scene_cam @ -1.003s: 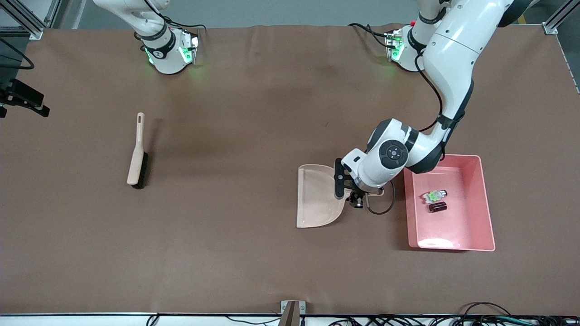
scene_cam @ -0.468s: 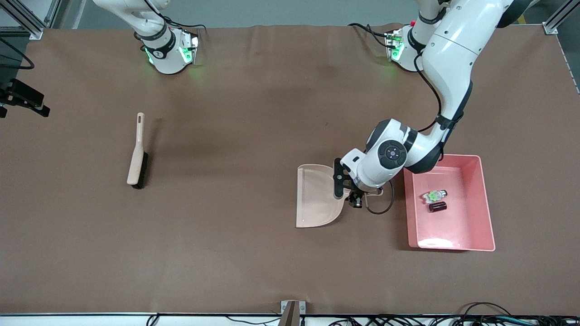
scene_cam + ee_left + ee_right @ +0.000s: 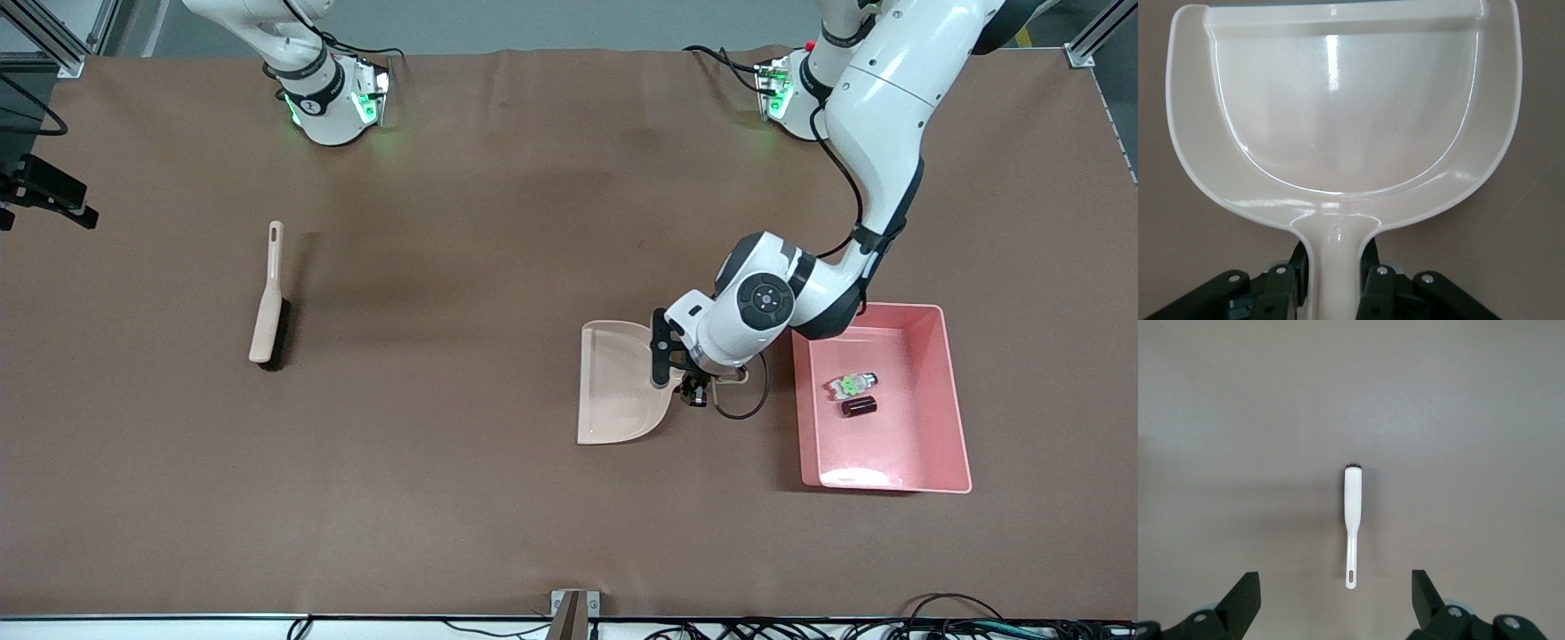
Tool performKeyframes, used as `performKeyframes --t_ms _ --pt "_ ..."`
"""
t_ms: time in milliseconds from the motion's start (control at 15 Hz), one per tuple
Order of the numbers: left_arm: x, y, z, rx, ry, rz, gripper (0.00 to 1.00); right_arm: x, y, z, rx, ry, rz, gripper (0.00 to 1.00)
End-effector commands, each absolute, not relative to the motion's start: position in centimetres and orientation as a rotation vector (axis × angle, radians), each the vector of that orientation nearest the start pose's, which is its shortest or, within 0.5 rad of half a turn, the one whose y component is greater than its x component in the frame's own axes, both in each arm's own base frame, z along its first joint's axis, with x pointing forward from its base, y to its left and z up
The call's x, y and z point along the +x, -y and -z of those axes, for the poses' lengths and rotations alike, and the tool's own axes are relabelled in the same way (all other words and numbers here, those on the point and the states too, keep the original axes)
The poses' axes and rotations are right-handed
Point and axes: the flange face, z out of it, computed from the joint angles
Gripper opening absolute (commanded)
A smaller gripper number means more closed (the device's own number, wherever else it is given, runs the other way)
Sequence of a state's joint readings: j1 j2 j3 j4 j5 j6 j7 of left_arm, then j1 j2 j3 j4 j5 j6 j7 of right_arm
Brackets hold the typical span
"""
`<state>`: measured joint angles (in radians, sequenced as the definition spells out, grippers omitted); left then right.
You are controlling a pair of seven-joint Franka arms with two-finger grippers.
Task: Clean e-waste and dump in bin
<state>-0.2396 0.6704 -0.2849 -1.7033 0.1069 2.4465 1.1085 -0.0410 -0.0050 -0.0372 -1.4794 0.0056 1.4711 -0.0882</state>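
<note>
The e-waste lies in the pink bin point(image 3: 957, 400): the white piece with green marks point(image 3: 852, 384) and the dark maroon cylinder point(image 3: 859, 406), side by side. My left gripper point(image 3: 698, 388) is beside the bin, shut on the handle of the beige dustpan point(image 3: 618, 382). The pan is held level and low at the table and its open mouth points away from the bin. In the left wrist view the empty dustpan point(image 3: 1338, 113) fills the frame, with the left gripper point(image 3: 1336, 270) clamped on its handle. My right gripper point(image 3: 1336, 590) is open and empty, high over the brush point(image 3: 1352, 500).
The beige brush point(image 3: 267, 311) with dark bristles lies on the brown table toward the right arm's end. The two robot bases stand at the table's edge farthest from the front camera. My black right gripper point(image 3: 49, 191) sticks in at the right arm's end.
My left gripper has slid the dustpan slightly away from the bin, toward the right arm's end. The e-waste, bin and brush have not moved.
</note>
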Motion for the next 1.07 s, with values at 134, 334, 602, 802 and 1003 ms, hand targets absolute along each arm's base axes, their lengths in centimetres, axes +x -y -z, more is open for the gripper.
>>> performKeyframes --t_ms 134,334,602,802,1003 --pt "60.0 33.1 -22.6 -2.117 -2.380 0.213 0.13 54.3 3.5 -66.3 -3.120 0.016 -0.007 1.00" --pt "60.0 33.2 -22.8 -2.091 -2.401 0.219 0.26 54.1 3.4 -66.2 -3.119 0.018 -0.026 1.00" --pt "60.7 32.8 -23.6 -2.186 -2.323 0.242 1.00 54.1 3.4 -66.1 -3.118 0.018 -0.038 1.00" --pt "61.8 31.5 -27.2 -2.375 -2.130 0.212 1.00 54.2 3.2 -66.1 -3.119 0.023 -0.029 1.00" --pt "62.9 29.0 -32.3 -2.650 -1.780 0.170 1.00 54.1 3.1 -66.0 -3.118 0.028 -0.036 1.00"
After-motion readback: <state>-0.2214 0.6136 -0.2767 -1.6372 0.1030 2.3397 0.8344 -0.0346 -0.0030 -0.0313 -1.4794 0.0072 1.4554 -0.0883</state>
